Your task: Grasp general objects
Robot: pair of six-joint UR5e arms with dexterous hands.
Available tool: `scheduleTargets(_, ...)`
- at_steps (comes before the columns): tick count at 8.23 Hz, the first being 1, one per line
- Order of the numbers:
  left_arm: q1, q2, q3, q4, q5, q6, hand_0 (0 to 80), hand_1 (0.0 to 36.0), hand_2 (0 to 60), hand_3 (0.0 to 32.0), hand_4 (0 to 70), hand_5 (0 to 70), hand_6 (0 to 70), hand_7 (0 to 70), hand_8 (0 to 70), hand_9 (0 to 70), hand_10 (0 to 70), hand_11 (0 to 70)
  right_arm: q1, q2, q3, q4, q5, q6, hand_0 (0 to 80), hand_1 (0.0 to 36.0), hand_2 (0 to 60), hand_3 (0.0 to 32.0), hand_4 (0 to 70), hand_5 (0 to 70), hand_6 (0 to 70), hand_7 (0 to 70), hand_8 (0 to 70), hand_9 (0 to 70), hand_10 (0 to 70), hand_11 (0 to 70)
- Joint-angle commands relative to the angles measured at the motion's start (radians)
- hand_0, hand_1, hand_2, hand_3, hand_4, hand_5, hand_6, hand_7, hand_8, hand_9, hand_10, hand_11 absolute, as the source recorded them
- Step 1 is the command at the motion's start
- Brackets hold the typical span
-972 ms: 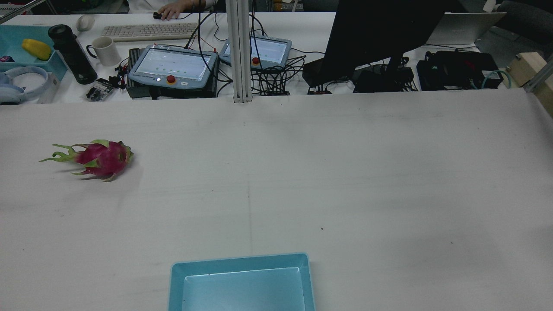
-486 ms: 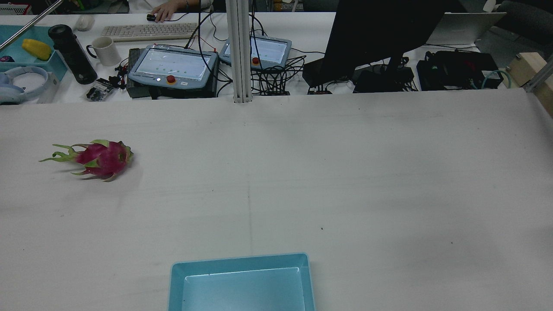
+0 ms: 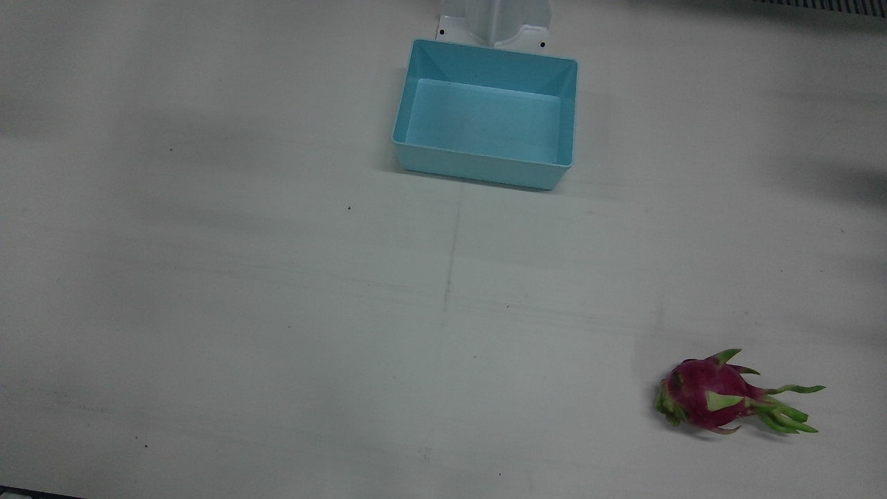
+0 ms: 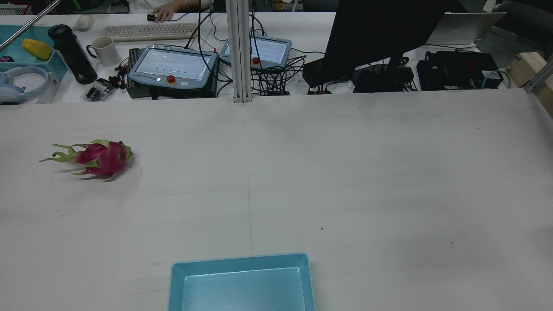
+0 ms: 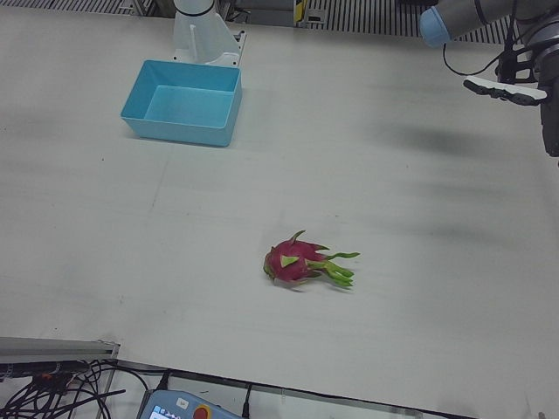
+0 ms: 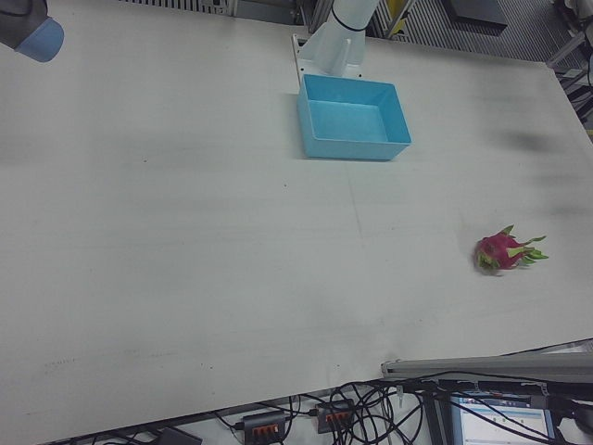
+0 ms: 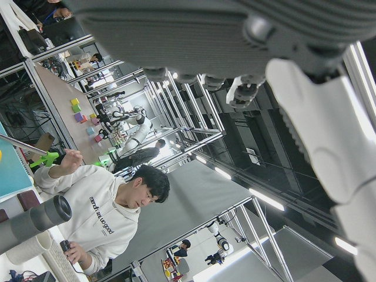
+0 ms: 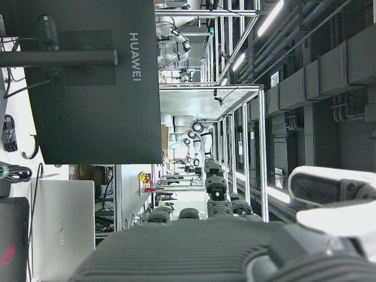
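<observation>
On the table — magenta dragon fruit, green-tipped scales — untouched; both hands' fingers' spread impossible to tell.

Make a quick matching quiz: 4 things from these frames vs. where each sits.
Things:
1. dragon fruit
2. bin
3. mug
4. left hand

Places:
A. desk beyond the table, by the keyboard
B. raised off the table, at the view's edge
C. near edge of the table, by the pedestal
D. bare table on the left arm's side

Pairs: 1-D, 2-C, 3-A, 4-B
</observation>
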Motion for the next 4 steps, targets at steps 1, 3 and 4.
scheduleTargets(1,0.001,0.016,-0.024,-0.001,0.001,0.001,50.5,16.1,2.9,0.0,3.2,7.8,0.0,4.8,0.0,0.0,0.1,2.2,0.0,0.0,0.0,0.0,0.0,0.0,0.0,0.0,0.0,0.0,0.0,0.0,0.0,0.0,0.0,0.0,0.0,0.0)
scheduleTargets(3,0.001,0.017,-0.023,-0.003,0.001,0.001,50.4,16.1,3.1,0.0,3.2,7.7,0.0,4.9,0.0,0.0,0.1,2.2,0.0,0.0,0.0,0.0,0.0,0.0,0.0,0.0,0.0,0.0,0.0,0.0,0.0,0.0,0.0,0.0,0.0,0.0)
scheduleTargets(4,0.001,0.016,-0.024,-0.003,0.001,0.001,50.4,16.0,3.0,0.0,3.4,8.2,0.0,5.2,0.0,0.0,0.1,2.3,0.0,0.0,0.0,0.0,0.0,0.0,0.0,0.0,0.0,0.0,0.0,0.0,0.0,0.0,0.0,0.0,0.0,0.0)
